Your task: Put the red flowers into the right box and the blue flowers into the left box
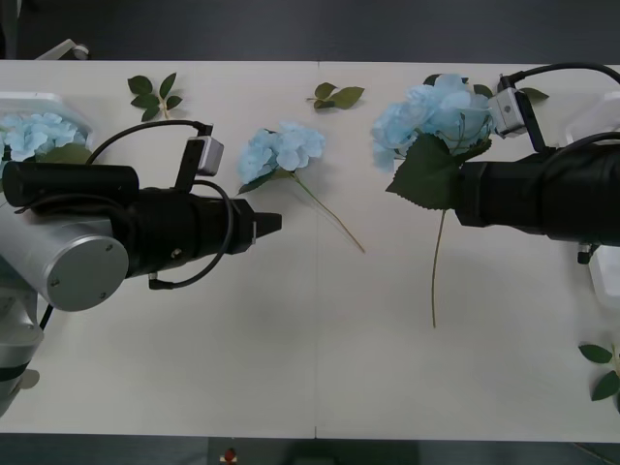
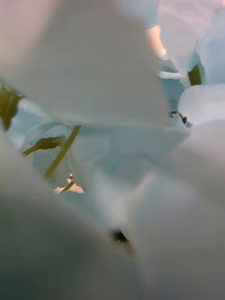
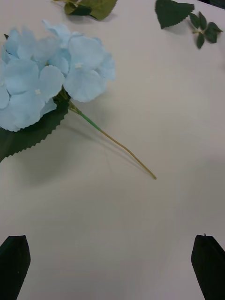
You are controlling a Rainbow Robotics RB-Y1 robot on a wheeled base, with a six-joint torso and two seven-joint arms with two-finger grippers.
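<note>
One blue flower [image 1: 281, 150] lies on the table with its stem toward the middle, just beyond my open left gripper [image 1: 268, 223]. In the left wrist view the same blue flower [image 3: 51, 75] lies ahead of the black fingertips [image 3: 14, 265]. My right gripper is buried under a raised blue flower [image 1: 436, 114] and is shut on it; its leaf and stem [image 1: 436, 271] hang down. Pale petals [image 2: 117, 93] press against the right wrist camera. The left box [image 1: 44, 102] holds another blue flower [image 1: 34, 134]. The right box [image 1: 605, 281] peeks out behind the right arm. The red flowers are out of view.
Loose green leaf sprigs lie at the far side of the table [image 1: 153, 95] [image 1: 337, 95] and at the near right corner [image 1: 603, 368]. The table's far edge meets a dark floor. Bare tabletop spreads across the middle and front.
</note>
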